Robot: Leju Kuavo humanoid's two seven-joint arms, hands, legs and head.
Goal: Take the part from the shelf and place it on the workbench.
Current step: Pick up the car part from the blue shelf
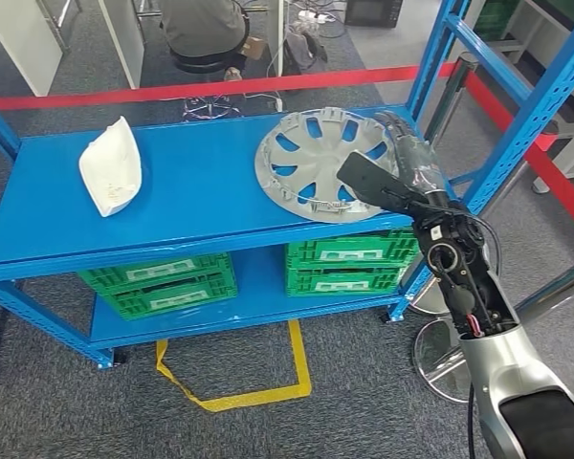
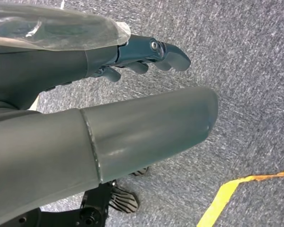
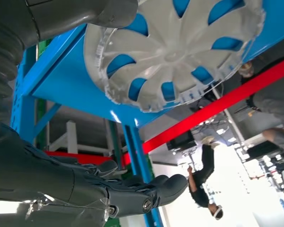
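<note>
Silver wheel cover [image 1: 319, 163] lies flat on blue shelf [image 1: 190, 191], upper centre-right of the head frame. Right hand [image 1: 403, 163] at its right rim, fingers spread, thumb over the cover; contact unclear, apparently not grasping. Left hand [image 2: 147, 54] released, above grey carpet [image 2: 247, 71].

Part: silver-grey wheel cover [image 1: 319, 161] | form: round, spoked, blue showing through its openings | pose: flat | location: right end of blue shelf [image 1: 190, 186] top deck, rim near front edge | state: resting, unheld
</note>
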